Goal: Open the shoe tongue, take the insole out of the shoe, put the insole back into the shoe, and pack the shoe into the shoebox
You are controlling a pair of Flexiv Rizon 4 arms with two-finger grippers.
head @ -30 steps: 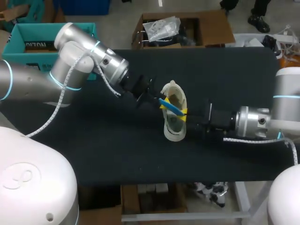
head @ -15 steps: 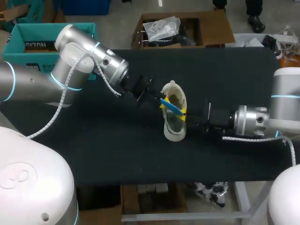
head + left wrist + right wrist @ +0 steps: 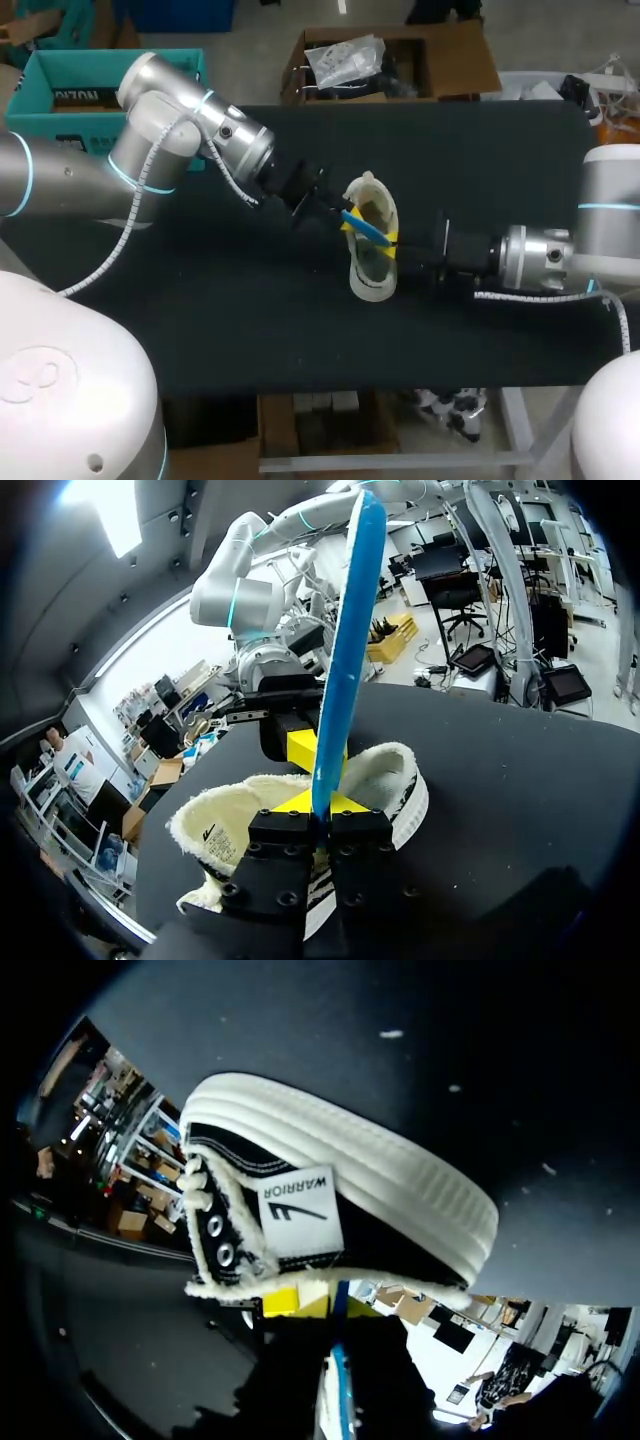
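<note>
**Left fingers [image 3: 340, 218] clamp blue insole [image 3: 368, 230] over shoe [image 3: 372, 275] at mid-bench [image 3: 250, 330]**

From my head camera, the fleece-lined shoe lies at the centre of the frame on the dark bench, opening upward. My left arm comes in from the upper left. Its fingers are closed on one end of the insole, which slants across the shoe's opening toward the right fingers [image 3: 395, 243]. My right arm enters from the right edge, lying low over the bench, and its fingers pinch the insole over the shoe's right-hand rim. I cannot tell whether the insole's far end touches the shoe.

On my left wrist camera, the insole [image 3: 345, 660] stands edge-on out of the closed left fingers [image 3: 312, 805] and runs ahead of them. The shoe [image 3: 230, 820] lies just beyond, with a yellow tip of the other arm at its far rim.

On my right wrist camera, the shoe [image 3: 340, 1210] fills the view ahead of the right fingers [image 3: 315, 1302], showing a black canvas side, white ribbed sole and lace eyelets. Its fleecy rim sits just beyond the two yellow tips, and a blue strip of insole shows between them.
</note>
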